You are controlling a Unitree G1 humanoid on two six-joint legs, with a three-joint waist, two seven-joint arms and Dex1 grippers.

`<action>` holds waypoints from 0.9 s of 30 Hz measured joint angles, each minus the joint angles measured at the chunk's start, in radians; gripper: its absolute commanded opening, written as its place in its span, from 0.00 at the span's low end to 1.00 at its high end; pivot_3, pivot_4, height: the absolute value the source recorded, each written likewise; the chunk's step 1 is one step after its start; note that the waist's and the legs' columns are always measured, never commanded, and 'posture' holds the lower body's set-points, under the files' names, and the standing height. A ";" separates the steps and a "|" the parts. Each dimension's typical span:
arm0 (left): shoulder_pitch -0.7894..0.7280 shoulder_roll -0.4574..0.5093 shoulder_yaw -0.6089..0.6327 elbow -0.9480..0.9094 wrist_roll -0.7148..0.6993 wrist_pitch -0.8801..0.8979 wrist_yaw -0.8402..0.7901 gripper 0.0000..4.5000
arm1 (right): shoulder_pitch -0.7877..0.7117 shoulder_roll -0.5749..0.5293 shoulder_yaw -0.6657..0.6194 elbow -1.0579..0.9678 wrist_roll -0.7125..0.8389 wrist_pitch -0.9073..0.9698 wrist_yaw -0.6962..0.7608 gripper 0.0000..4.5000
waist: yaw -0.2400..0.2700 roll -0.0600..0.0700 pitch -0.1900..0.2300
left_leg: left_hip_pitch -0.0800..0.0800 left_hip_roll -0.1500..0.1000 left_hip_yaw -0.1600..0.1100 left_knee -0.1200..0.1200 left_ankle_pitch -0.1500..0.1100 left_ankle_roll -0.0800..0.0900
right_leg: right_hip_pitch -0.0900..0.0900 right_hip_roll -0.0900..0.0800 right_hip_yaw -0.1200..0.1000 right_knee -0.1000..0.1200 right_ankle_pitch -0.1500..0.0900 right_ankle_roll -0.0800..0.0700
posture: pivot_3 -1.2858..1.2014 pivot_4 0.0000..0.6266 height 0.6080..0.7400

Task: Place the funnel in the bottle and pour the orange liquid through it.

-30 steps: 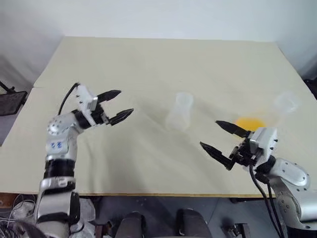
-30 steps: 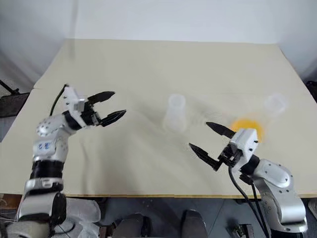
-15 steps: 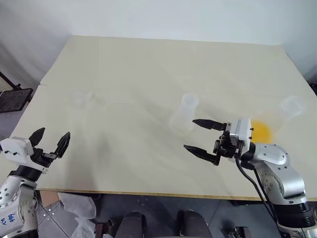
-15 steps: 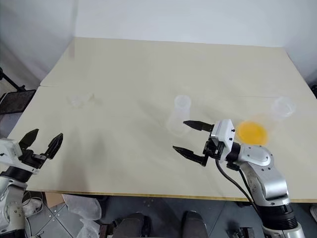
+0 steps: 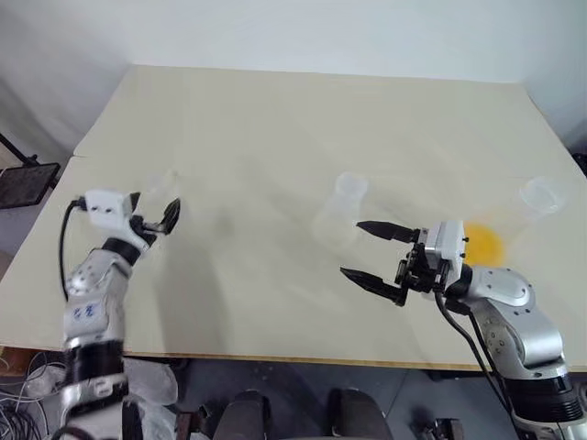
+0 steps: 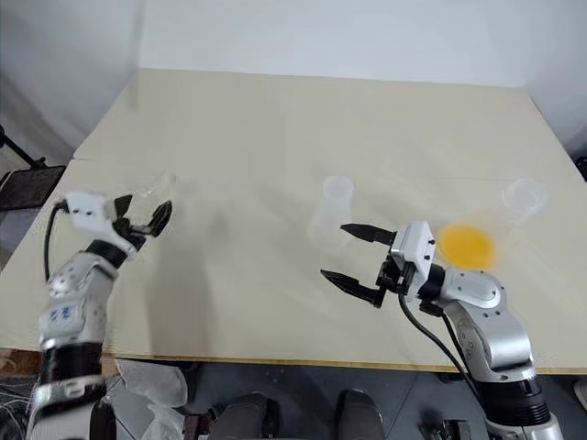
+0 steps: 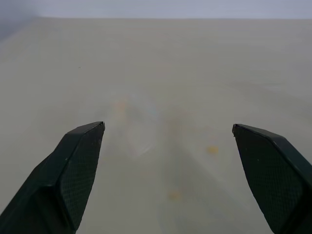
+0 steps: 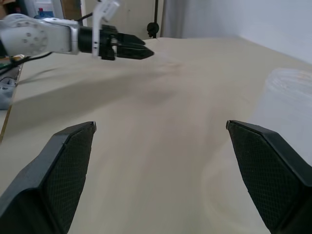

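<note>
Mid-table, bottle (image 5: 341, 212) stands upright, neck up; L gripper (image 5: 158, 213) & R gripper (image 5: 374, 252) wide open, empty.

No readable text in my view
Small blue mark on my left forearm (image 5: 84, 312), too tiny to read; nothing printed on the table (image 5: 303, 128) that I can see

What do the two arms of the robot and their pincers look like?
Both arms are silver-grey metal with black joint bands. Each ends in a white block with two black pointed fingers: left pincer, right pincer. A black cable runs along each arm; the left forearm has small blue markings.
</note>
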 measured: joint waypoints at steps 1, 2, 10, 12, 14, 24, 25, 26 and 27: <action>-0.029 0.000 -0.014 0.042 0.012 -0.012 0.001 0.99 | 0.001 0.001 0.000 -0.006 0.000 0.000 -0.004 1.00 | -0.005 0.000 0.000 | 0.000 0.000 0.001 0.000 0.000 0.000 | 0.000 0.000 0.000 0.000 0.000 0.000 | 0.52 0.24 1.00; -0.053 0.000 -0.025 0.083 0.025 -0.023 0.009 0.99 | 0.003 0.001 0.000 -0.010 0.000 0.000 -0.009 1.00 | -0.009 0.000 0.000 | 0.000 0.000 0.001 0.000 0.000 0.000 | 0.000 0.000 0.000 0.000 0.000 0.000 | 0.52 0.24 1.00; -0.203 0.007 -0.029 0.358 0.091 -0.118 0.123 0.99 | 0.046 0.007 -0.007 -0.029 0.000 -0.001 -0.053 1.00 | -0.011 0.000 0.000 | 0.000 0.001 0.003 0.000 0.000 0.000 | -0.001 0.000 0.000 0.000 0.000 0.000 | 0.52 0.24 1.00; -0.219 0.007 -0.029 0.393 0.091 -0.133 0.120 0.99 | 0.048 0.009 -0.007 -0.033 0.000 -0.001 -0.062 1.00 | -0.011 0.000 0.000 | 0.000 0.001 0.003 0.000 0.000 0.000 | -0.001 0.000 0.000 0.000 0.000 0.000 | 0.52 0.24 1.00; -0.237 0.007 -0.029 0.438 0.095 -0.150 0.118 0.99 | 0.050 0.009 -0.007 -0.042 0.000 -0.001 -0.069 1.00 | -0.011 0.000 0.000 | 0.000 0.001 0.003 0.000 0.000 0.000 | -0.001 0.000 0.000 0.000 0.000 0.000 | 0.52 0.24 1.00; -0.372 0.043 -0.028 0.667 0.116 -0.218 0.138 0.73 | 0.053 0.021 -0.007 -0.046 0.000 -0.004 -0.083 1.00 | -0.011 -0.001 0.000 | -0.001 0.000 0.003 -0.001 0.000 0.000 | -0.002 0.000 -0.001 0.000 0.000 0.000 | 0.52 0.24 1.00; -0.375 0.043 -0.027 0.676 0.116 -0.224 0.145 0.67 | 0.053 0.023 -0.007 -0.046 0.000 -0.004 -0.086 1.00 | -0.011 -0.001 0.000 | -0.001 0.000 0.003 -0.001 0.000 0.000 | -0.002 0.000 -0.001 0.001 0.000 0.000 | 0.52 0.24 1.00; -0.377 0.043 -0.027 0.691 0.116 -0.231 0.148 0.59 | 0.053 0.024 -0.007 -0.046 0.000 -0.004 -0.088 1.00 | -0.011 -0.001 0.000 | -0.001 0.000 0.003 -0.001 0.000 0.000 | -0.002 0.000 -0.001 0.001 0.000 0.000 | 0.52 0.24 1.00; -0.377 0.043 -0.028 0.701 0.116 -0.233 0.149 0.52 | 0.053 0.024 -0.007 -0.046 0.000 -0.004 -0.089 1.00 | -0.012 -0.001 0.000 | -0.001 0.000 0.003 -0.001 0.000 0.000 | -0.002 0.000 -0.001 0.001 0.000 0.000 | 0.52 0.24 1.00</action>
